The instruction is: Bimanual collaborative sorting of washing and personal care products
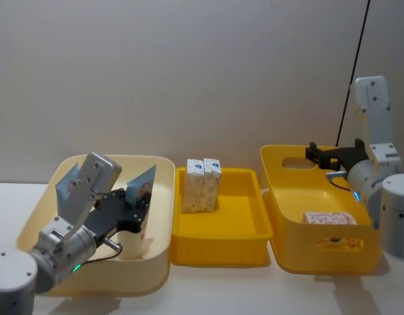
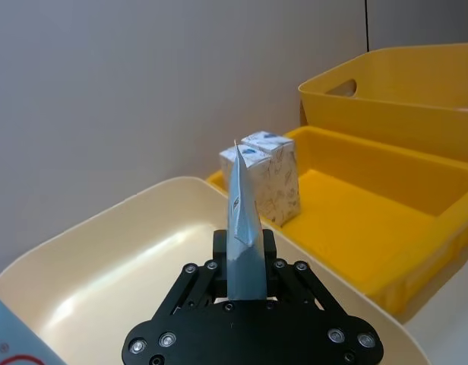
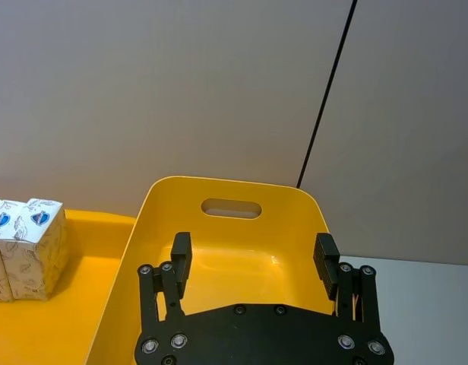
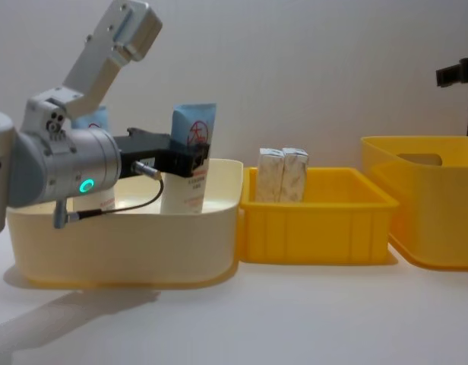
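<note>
Tube (image 4: pixel 194 122) clamped in left claw (image 2: pixel 244 247), upright in cream tray (image 4: pixel 128 243); second tube (image 1: pixel 69 186) beside. Two cartons (image 1: pixel 202 184) in middle tray (image 1: pixel 218 249), third carton (image 1: pixel 328 218) in right bin (image 1: pixel 287 249); right claw (image 3: pixel 253 247) fingers apart, holding nothing. Sorting judged partway.

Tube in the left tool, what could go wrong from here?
The left tool is shut on the tube inside the cream tray. Carried out low, the tube may catch the tray's wall. Swung toward the middle tray, it might topple the two cartons standing there. The second tube beside the arm could get knocked.
</note>
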